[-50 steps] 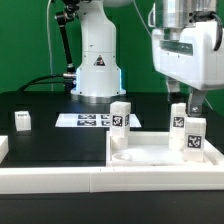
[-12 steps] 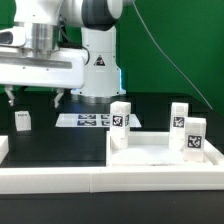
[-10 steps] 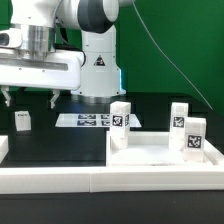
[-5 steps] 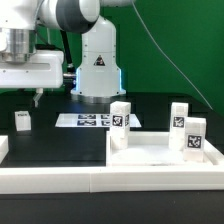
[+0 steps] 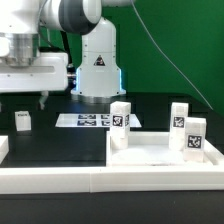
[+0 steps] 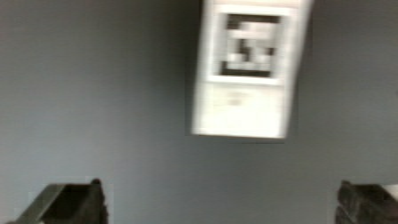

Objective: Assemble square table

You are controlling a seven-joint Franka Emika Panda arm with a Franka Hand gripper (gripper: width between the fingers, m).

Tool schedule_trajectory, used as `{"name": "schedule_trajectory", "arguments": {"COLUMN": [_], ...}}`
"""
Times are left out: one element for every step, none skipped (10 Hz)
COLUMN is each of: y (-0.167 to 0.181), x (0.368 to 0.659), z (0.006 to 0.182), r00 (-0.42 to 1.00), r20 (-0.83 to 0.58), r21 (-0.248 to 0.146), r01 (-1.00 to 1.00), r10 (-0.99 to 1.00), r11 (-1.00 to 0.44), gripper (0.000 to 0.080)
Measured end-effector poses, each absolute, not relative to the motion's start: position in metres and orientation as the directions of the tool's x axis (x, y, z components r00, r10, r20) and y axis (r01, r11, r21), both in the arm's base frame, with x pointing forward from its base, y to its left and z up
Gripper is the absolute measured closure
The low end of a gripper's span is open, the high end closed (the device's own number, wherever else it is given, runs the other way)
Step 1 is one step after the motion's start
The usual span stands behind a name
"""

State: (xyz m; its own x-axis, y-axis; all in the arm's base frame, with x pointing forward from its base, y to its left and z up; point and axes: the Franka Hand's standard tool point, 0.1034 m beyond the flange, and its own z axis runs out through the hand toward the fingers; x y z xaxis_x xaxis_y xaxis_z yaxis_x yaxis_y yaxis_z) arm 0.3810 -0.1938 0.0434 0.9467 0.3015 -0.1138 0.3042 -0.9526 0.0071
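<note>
Gripper (image 5: pixel 22 98) has shifted over leg block (image 5: pixel 22 120), jaws wide

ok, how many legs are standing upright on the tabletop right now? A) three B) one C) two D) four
A: three legs stand on the tabletop, one at its exterior-view left and two at its right; a fourth leg lies apart on the black table.

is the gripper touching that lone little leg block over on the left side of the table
Apart. The wrist view shows it: the gripper stands open, and dark table separates both fingertips from the leg block. In the exterior view, the fingers hang above it.
</note>
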Motion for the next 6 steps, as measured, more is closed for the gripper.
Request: {"name": "schedule_trajectory", "arguments": {"y": [-0.192, -0.191, -0.193, -0.195, -0.189, -0.185], "x": [0.387, 0.390, 0.392, 0.393, 0.389, 0.391], "z": [0.041, 0.037, 0.033, 0.030, 0.028, 0.027], "r00": [0.925, 0.917, 0.909, 0.906, 0.891, 0.869], "r20": [-0.169, -0.217, -0.265, -0.280, -0.342, -0.394], "r21": [-0.014, -0.024, -0.015, -0.003, -0.024, -0.037], "r01": [0.342, 0.337, 0.329, 0.329, 0.310, 0.310], "r10": [0.340, 0.334, 0.321, 0.316, 0.299, 0.299], "r11": [-0.939, -0.941, -0.944, -0.944, -0.951, -0.950], "gripper": [0.0151, 0.0151, 0.0151, 0.0151, 0.0151, 0.0151]}}
